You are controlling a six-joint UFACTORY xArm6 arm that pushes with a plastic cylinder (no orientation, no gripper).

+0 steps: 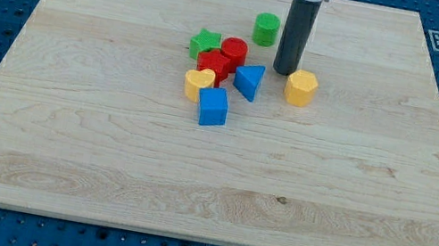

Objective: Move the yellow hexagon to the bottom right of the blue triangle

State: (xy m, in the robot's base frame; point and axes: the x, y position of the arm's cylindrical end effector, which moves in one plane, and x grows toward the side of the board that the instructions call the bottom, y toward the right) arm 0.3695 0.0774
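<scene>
The yellow hexagon (301, 88) lies on the wooden board, right of the blue triangle (249, 81) with a small gap between them. My tip (284, 71) stands just up and left of the yellow hexagon, close to its top left edge, and up and right of the blue triangle. The rod rises straight to the view's top.
Left of the blue triangle sit a red cylinder (233, 51), a red block (212, 66), a green star (204, 44), a yellow heart (198, 83) and a blue cube (212, 106). A green cylinder (265, 29) stands left of the rod. The wooden board (62, 141) lies on a blue pegboard.
</scene>
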